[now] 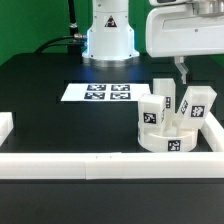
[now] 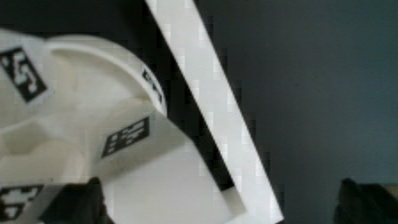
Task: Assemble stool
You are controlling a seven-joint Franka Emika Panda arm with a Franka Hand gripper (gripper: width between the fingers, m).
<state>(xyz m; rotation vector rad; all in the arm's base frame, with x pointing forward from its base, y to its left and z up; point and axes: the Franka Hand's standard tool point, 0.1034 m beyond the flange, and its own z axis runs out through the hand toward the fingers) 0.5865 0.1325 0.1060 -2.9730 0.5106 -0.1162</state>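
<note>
The white round seat [image 1: 163, 139] lies by the right corner of the rails. Three white tagged legs stand up from it: one on the exterior view's left [image 1: 150, 114], one behind [image 1: 163, 98], one on the right [image 1: 198, 104]. My gripper [image 1: 182, 70] hangs a little above them, over the right leg and the right rail. In the wrist view the seat [image 2: 71, 95] and a tagged leg [image 2: 157, 165] show below the gripper [image 2: 214, 206]. Its dark fingertips [image 2: 64, 206] stand wide apart, open and holding nothing.
White border rails run along the front [image 1: 100, 164], the right [image 1: 214, 132] and the left [image 1: 5, 126]; the right rail crosses the wrist view [image 2: 199, 85]. The marker board [image 1: 104, 93] lies mid-table before the robot base [image 1: 108, 40].
</note>
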